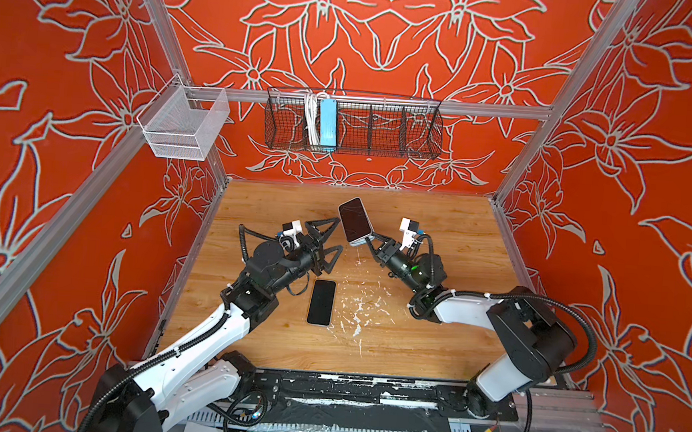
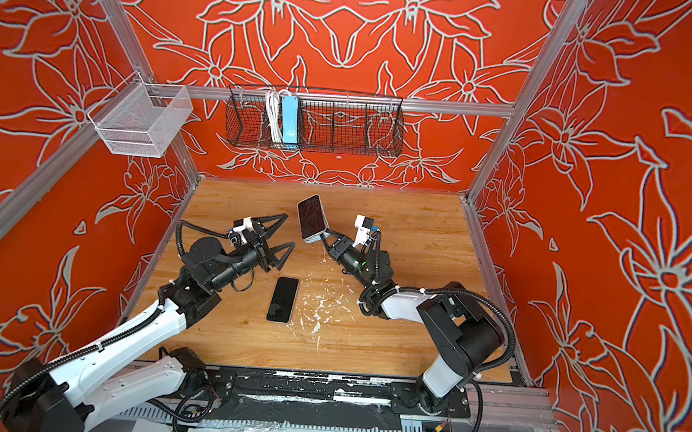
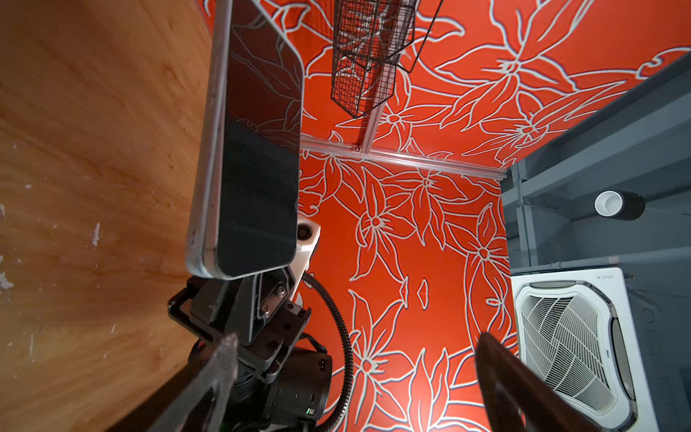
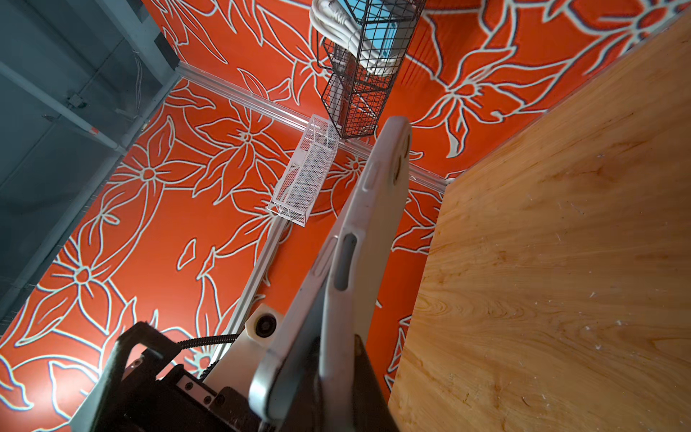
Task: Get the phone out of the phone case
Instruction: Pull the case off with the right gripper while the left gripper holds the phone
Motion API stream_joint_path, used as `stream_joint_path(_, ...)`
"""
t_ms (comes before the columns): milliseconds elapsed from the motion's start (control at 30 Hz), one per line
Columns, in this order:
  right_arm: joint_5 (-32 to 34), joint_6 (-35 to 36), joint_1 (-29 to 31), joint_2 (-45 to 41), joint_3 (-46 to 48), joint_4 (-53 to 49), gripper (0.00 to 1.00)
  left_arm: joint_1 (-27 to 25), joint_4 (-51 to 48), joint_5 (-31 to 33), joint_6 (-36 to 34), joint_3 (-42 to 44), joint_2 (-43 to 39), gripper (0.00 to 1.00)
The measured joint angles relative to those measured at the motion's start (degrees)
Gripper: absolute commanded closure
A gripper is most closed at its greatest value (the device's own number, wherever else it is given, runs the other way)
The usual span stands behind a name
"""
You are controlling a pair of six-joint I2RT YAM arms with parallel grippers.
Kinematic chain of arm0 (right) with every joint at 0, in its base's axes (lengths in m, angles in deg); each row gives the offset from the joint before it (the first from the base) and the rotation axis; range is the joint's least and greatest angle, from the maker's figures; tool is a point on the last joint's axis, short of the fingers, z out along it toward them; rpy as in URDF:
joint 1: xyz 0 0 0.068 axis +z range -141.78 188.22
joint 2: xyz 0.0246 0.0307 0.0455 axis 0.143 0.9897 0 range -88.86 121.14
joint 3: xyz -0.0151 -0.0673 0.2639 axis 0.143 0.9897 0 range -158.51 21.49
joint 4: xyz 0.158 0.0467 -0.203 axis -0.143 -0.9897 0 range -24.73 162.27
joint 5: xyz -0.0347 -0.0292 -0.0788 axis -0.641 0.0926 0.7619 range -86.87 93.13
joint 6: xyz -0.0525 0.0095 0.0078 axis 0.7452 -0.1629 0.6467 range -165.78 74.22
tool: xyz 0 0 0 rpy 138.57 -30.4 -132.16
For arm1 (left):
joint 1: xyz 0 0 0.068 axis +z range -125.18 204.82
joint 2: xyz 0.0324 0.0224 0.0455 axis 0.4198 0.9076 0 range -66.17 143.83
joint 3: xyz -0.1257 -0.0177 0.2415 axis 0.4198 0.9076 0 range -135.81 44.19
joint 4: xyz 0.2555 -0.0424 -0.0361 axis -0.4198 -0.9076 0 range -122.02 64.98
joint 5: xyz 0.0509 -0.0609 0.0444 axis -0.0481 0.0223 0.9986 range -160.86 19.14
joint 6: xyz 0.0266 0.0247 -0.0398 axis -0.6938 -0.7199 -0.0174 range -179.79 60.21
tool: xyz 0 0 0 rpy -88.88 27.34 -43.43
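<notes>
In both top views my right gripper (image 1: 372, 239) (image 2: 326, 235) is shut on the lower end of a pale phone case (image 4: 364, 224), holding it upright above the table. The black-screened phone (image 1: 354, 219) (image 2: 311, 216) (image 3: 261, 149) still sits in the case. In the right wrist view its silver lower corner (image 4: 295, 348) stands slightly apart from the case wall. My left gripper (image 1: 338, 234) (image 2: 290, 230) (image 3: 355, 359) is open and empty, its fingertips just left of the phone's screen without touching it.
A second dark phone (image 1: 321, 302) (image 2: 283, 299) lies flat on the wooden table (image 1: 438, 240), beside white flecks (image 1: 365, 306). On the back wall hangs a black wire basket (image 1: 384, 128) with a blue power strip; a white mesh basket (image 1: 184, 124) hangs at left.
</notes>
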Motion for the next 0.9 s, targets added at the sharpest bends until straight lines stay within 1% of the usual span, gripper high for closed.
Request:
stream_joint_path(333,3.1,1.95,2.36,1.31,-1.62,0.0,1.0,-0.85,-0.02,3.54,2.56,0.0,0.98,0.02)
stream_joint_path(700,4.46,2.43,3.37,1.31,-1.62,0.0,1.0,-1.62,1.6,3.98,3.45,-0.22,5.95,0.0)
stream_joint_path(900,4.55,2.99,3.96,1.36,-1.64,0.0,1.0,-2.05,4.17,4.11,4.11,-0.33,7.72,0.02)
